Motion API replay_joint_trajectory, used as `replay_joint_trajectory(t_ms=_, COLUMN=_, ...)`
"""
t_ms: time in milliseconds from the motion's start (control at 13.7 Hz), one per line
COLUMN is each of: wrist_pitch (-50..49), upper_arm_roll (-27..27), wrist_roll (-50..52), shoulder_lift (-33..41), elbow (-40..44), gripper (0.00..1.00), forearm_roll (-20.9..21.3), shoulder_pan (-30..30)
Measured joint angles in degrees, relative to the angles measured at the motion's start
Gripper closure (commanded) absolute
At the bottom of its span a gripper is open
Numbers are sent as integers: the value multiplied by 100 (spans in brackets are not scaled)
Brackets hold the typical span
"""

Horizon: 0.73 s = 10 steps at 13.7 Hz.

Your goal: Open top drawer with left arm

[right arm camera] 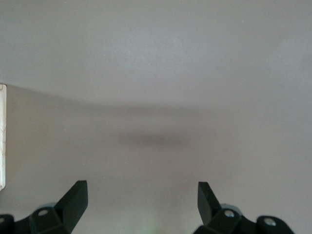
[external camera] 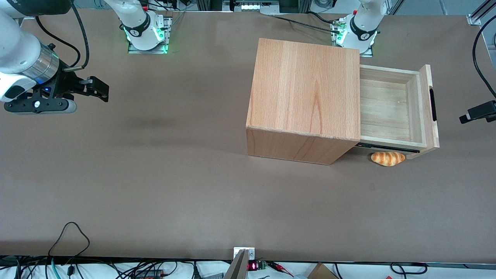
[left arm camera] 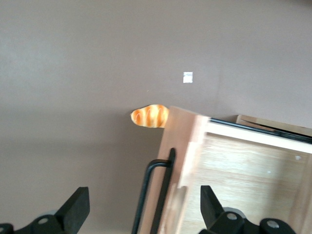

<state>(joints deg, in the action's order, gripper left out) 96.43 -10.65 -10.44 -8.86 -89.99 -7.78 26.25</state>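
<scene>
**Backing off a drawer that already stands open**

Judging from how things lie, the pulling step looks finished: the top drawer [external camera: 391,106] sticks well out of the wooden cabinet [external camera: 306,97] toward the working arm's end of the table [external camera: 155,186], its pale plank interior bare to the front camera. The black handle [external camera: 433,104] on its front panel is free, with nothing clamped on it.

The left arm's gripper [left arm camera: 144,209] hangs above the drawer's front panel with its jaws spread wide. In the wrist view one fingertip [left arm camera: 78,204] sits over the brown table and the other over the drawer's interior, the handle [left arm camera: 153,195] between them but apart from both. What remains is probably only a clean retreat: lifting straight away from the panel so neither finger catches the handle or nudges the drawer back in.

A small bread roll [external camera: 388,158] lies on the table just beside the drawer's front corner, nearer to the front camera than the drawer.

Much of the left arm is cut off. The front view shows only its base [external camera: 358,29] and a dark piece at the frame edge [external camera: 478,111], so the gripper's height over the drawer cannot be judged there. Any lower drawers are hidden under the open one.
</scene>
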Motion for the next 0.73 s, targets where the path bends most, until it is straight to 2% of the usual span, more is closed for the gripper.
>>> replay_joint_trajectory(t_ms=219, wrist_pitch=-241, upper_arm_roll=-10, wrist_roll=2, shoulder_lift=2, elbow=332, gripper=0, forearm_roll=11, shoulder_pan=-206)
replay_joint_trajectory(t_ms=438, wrist_pitch=-523, upper_arm_roll=-5, wrist_roll=15, shoulder_lift=9, elbow=604, gripper=0, forearm_roll=260, shoulder_pan=-490)
replay_joint_trajectory(t_ms=584, wrist_pitch=-611, upper_arm_roll=81, wrist_roll=98, shoulder_lift=34, elbow=701, gripper=0, forearm_roll=317, shoulder_pan=-844)
replay_joint_trajectory(t_ms=730, wrist_pitch=-722, upper_arm_roll=407, wrist_roll=235, shoulder_lift=96, elbow=749, gripper=0, forearm_roll=337, shoulder_pan=-1357)
